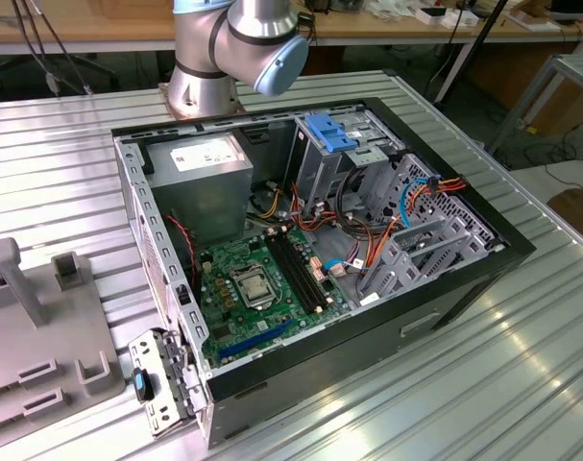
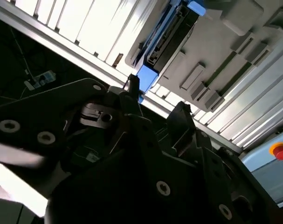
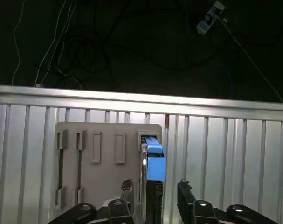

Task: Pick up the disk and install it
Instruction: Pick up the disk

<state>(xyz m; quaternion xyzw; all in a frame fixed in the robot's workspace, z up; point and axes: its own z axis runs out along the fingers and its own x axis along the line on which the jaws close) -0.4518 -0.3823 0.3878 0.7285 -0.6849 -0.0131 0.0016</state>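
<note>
Parted fingers (image 3: 184,192) hover astride the upright disk (image 3: 155,164).

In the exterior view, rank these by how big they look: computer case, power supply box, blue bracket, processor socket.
1. computer case
2. power supply box
3. blue bracket and processor socket: they look about alike, so I won't rank them.
</note>
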